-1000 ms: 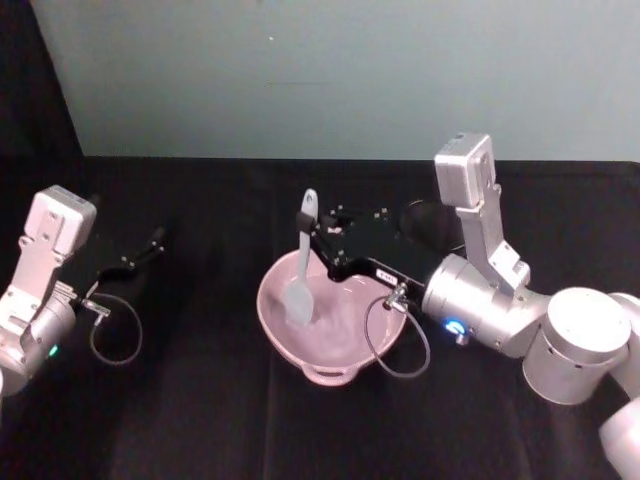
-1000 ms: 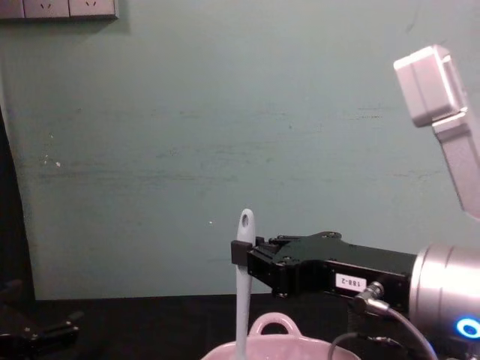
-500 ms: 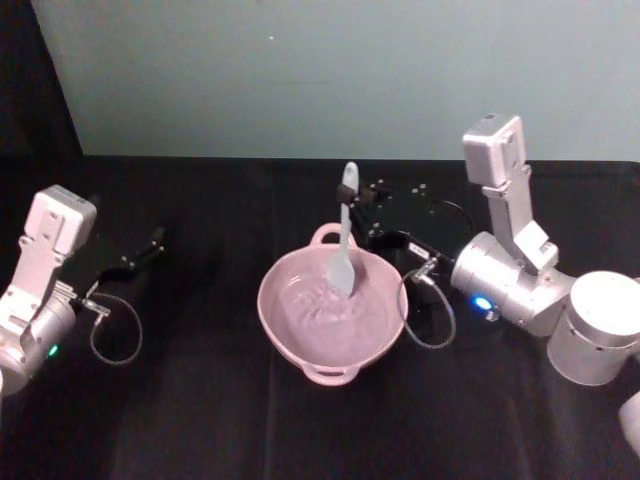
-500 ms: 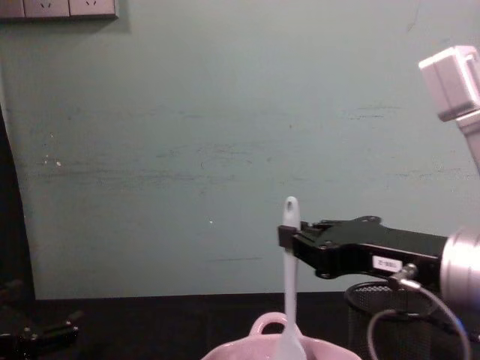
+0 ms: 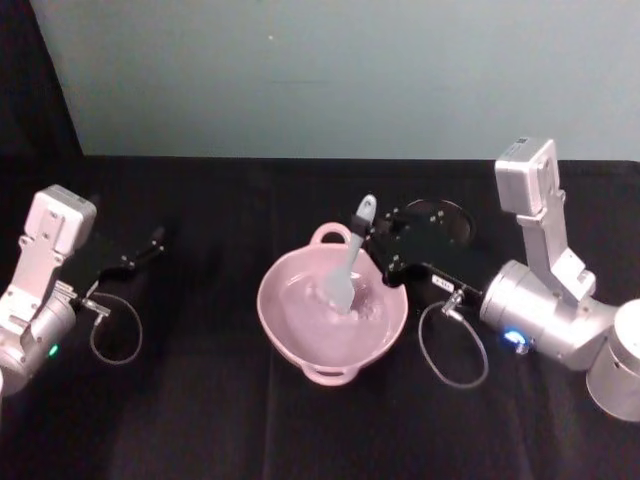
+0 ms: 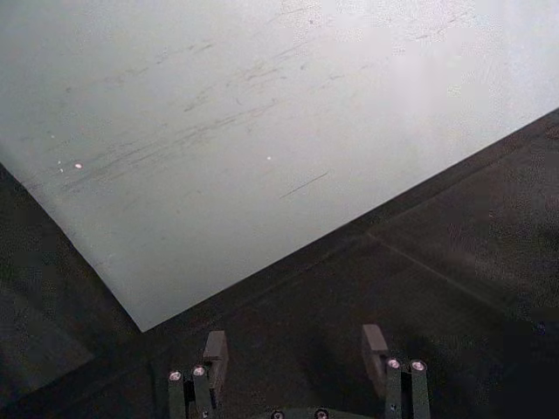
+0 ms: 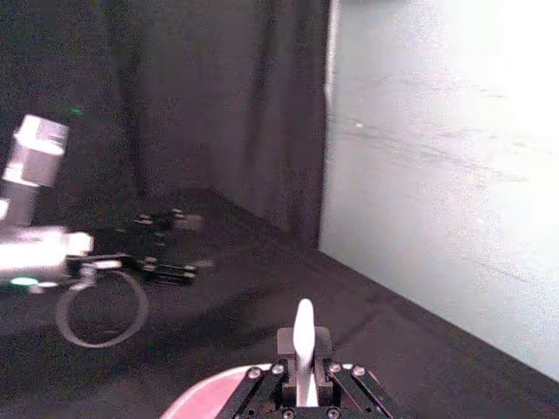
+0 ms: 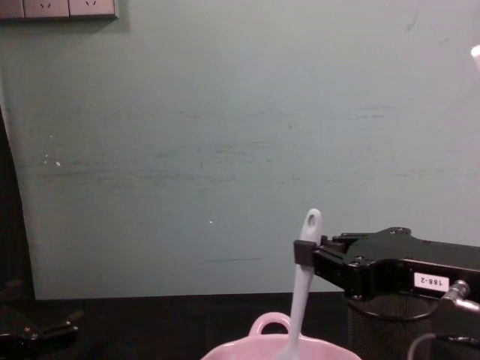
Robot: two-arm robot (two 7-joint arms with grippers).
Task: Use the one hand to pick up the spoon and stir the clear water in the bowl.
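The pale pink bowl (image 5: 272, 315) sits mid-table with rippled clear water inside; its loop handle and rim (image 8: 268, 325) show low in the chest view. The white spoon (image 5: 350, 258) leans in the bowl, scoop in the water near the middle, handle end up and tilted right. My right gripper (image 5: 378, 238), black with a "188-2" label, is shut on the spoon's upper handle (image 8: 302, 289). In the right wrist view the spoon (image 7: 303, 332) stands between its fingers above the bowl's rim (image 7: 210, 393). My left gripper (image 5: 153, 241) rests open at the far left, nothing between its fingers (image 6: 216, 349).
A black wire-mesh cup (image 5: 440, 214) stands just behind my right gripper, close to the bowl's right side; it also shows as the mesh cup (image 8: 379, 330) under the gripper. Black cloth covers the table, and a teal wall rises behind.
My right gripper has carried the spoon's scoop from the bowl's left side to near its middle, and the arm has drawn back rightward. The water is rippled. The left arm has stayed still.
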